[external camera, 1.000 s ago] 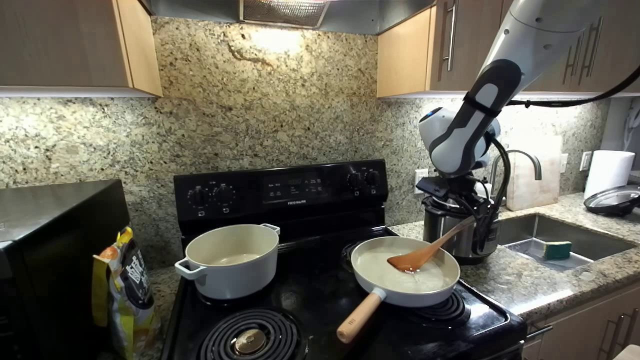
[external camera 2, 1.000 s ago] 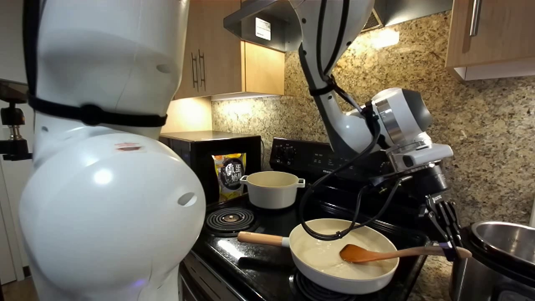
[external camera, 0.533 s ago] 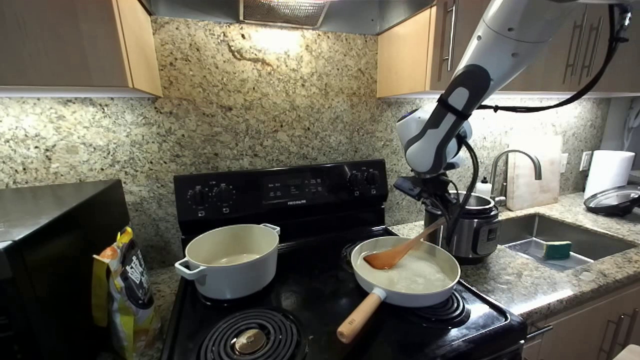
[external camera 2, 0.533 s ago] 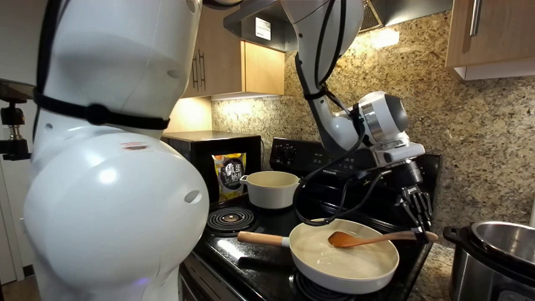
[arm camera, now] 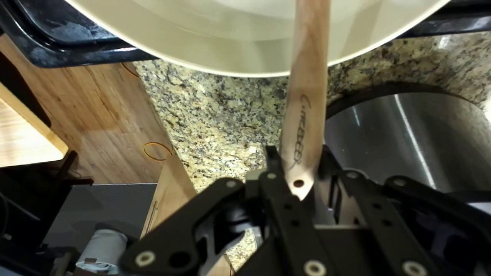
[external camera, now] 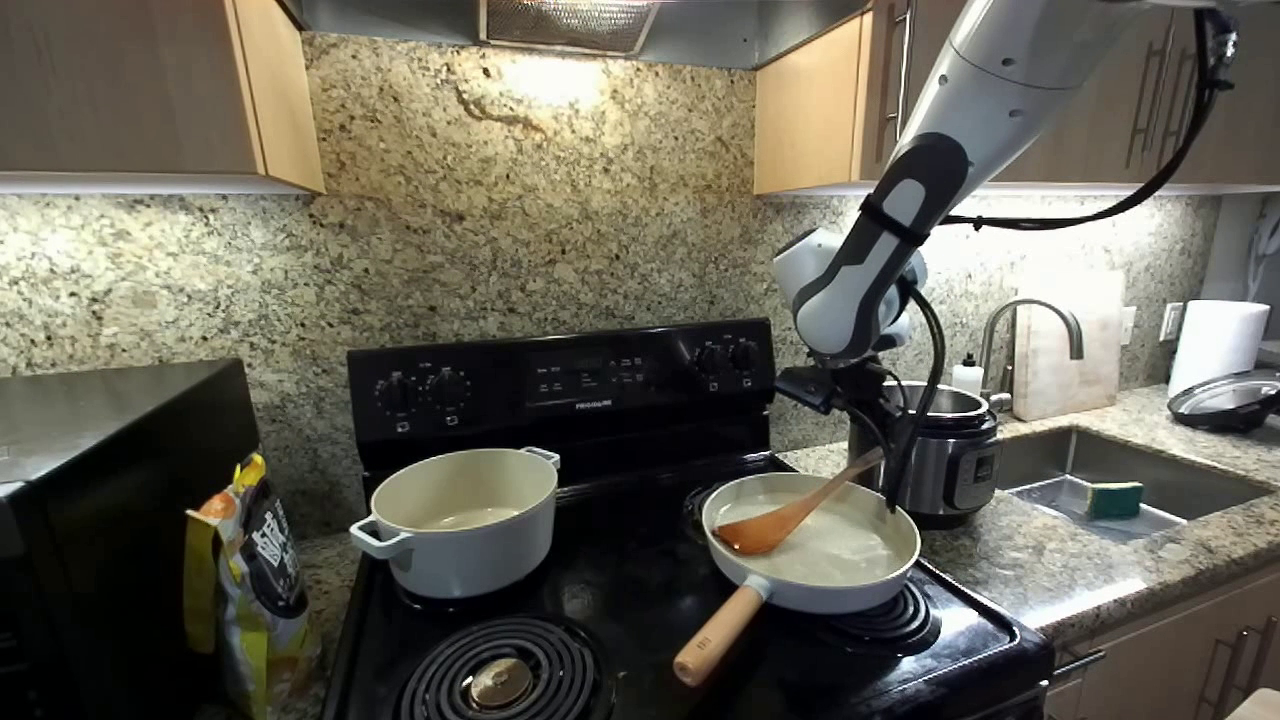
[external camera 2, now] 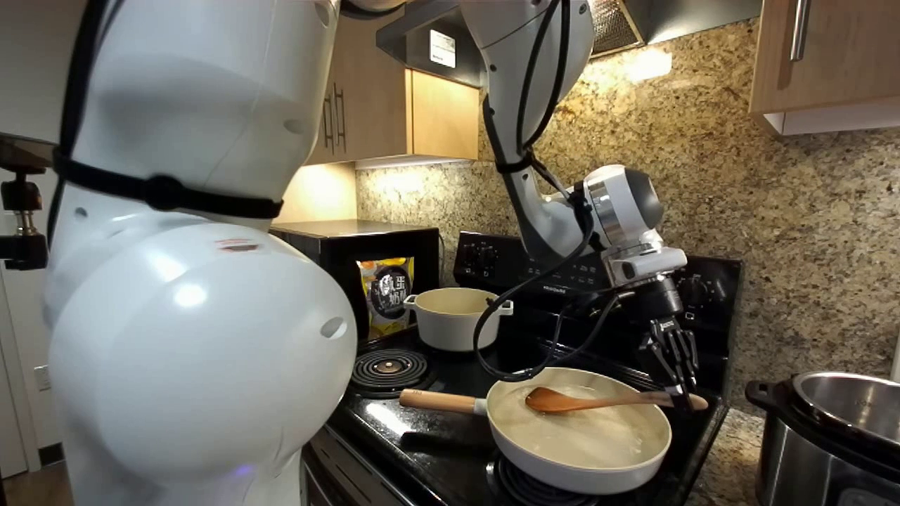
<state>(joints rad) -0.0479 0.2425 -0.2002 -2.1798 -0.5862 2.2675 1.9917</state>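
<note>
Gripper (arm camera: 300, 157): clamped around handle of wooden spatula (external camera: 788, 517), near its holed, lettered end. Spatula: slanted down into frying pan (external camera: 835, 598), blade toward side away from gripper; whether blade touched pan floor could not be told. Frying pan: cream interior, wood handle, shallow liquid (external camera: 845, 550) inside; stood over coil burner (external camera: 898, 612) of black electric range (external camera: 650, 560). Casserole pot (external camera: 475, 555): white, two-handled, stood on same range. Multicooker (external camera: 932, 475): steel-sided, open-topped, stood on granite counter (external camera: 1000, 560) near range. Sponge (external camera: 1115, 501): green and yellow, lay in sink (external camera: 1180, 480).
</note>
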